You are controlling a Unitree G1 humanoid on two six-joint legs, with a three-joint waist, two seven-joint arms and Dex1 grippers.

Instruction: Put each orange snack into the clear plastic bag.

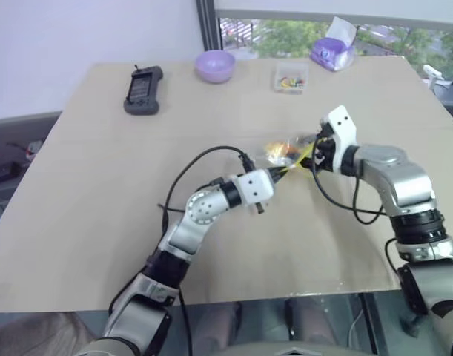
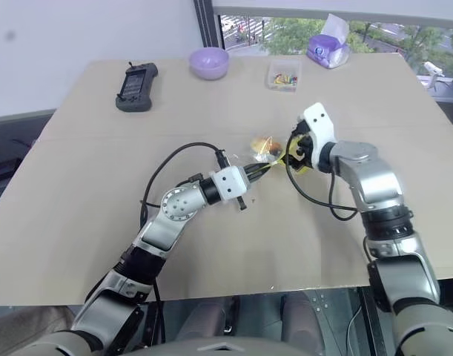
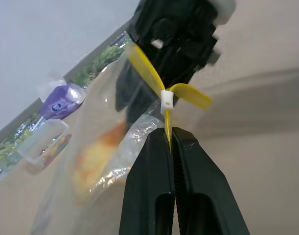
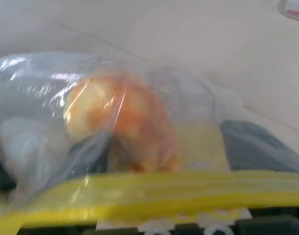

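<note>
Pinching the yellow closure strip (image 3: 165, 110), the left gripper (image 3: 172, 142) holds the clear plastic bag (image 4: 90, 122) above the table (image 1: 100, 170). The orange bun (image 4: 125, 122) sits inside. The right gripper (image 1: 317, 152) is opening, not gripping the bag's mouth.

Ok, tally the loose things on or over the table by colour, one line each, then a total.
Purple: 2 – bowl, tissue pack
Orange: 1 – snack, inside the bag
Clear: 2 – plastic bag, small box of colourful bits
Black: 1 – handheld device
Total: 6
</note>
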